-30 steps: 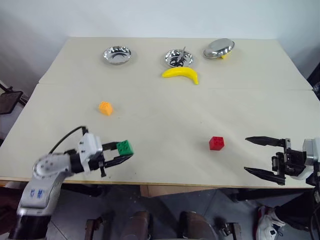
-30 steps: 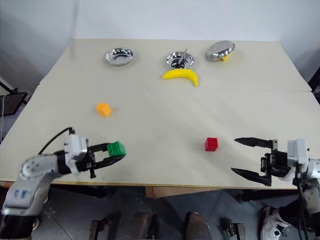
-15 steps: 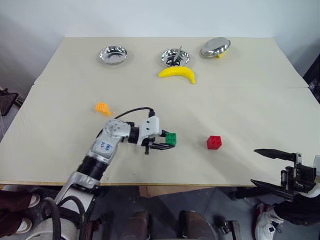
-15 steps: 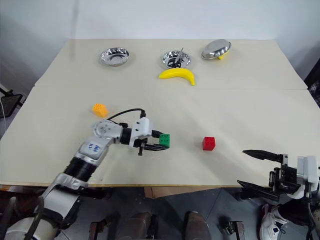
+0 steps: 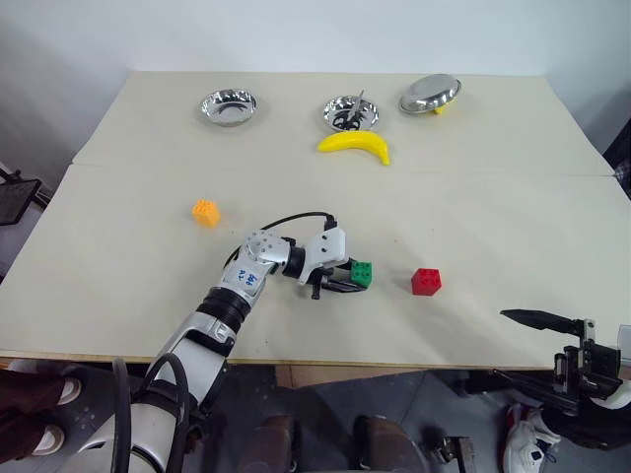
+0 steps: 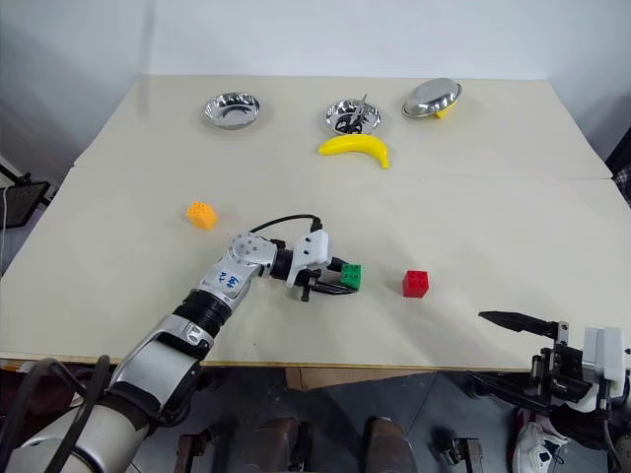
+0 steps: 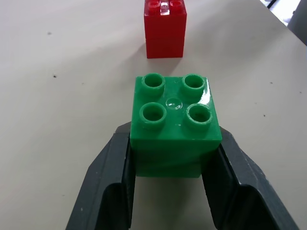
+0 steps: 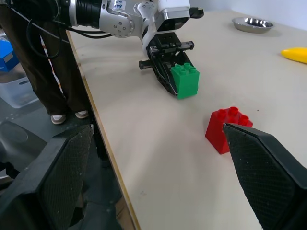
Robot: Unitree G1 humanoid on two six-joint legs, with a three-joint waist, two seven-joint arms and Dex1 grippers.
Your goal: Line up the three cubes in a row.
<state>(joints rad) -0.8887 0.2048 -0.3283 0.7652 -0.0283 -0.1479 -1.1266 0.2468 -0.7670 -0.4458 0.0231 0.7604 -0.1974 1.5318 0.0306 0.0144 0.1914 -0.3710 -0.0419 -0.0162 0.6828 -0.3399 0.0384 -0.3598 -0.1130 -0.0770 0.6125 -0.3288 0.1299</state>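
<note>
My left gripper (image 5: 355, 279) is shut on the green cube (image 5: 363, 273), one finger on each side of it, as the left wrist view (image 7: 175, 122) shows. The cube sits upright, studs up, at or just above the table near its middle front. The red cube (image 5: 426, 281) rests a short way to the right of it, apart from it, straight ahead of the left gripper's fingers (image 7: 165, 26). The orange cube (image 5: 205, 212) lies alone farther left and farther back. My right gripper (image 5: 500, 343) hangs open astride the table's near edge at the right, holding nothing.
A yellow banana (image 5: 355, 145) lies at the back centre. Behind it stand three metal bowls (image 5: 229, 104), (image 5: 350, 113), (image 5: 430, 94), the right one tipped on its edge. A person's legs (image 8: 43, 72) stand beside the table's near edge.
My left gripper has carried the green cube to the right, from the near left edge to just left of the red cube. The right gripper has shifted a little toward the table's near edge.
</note>
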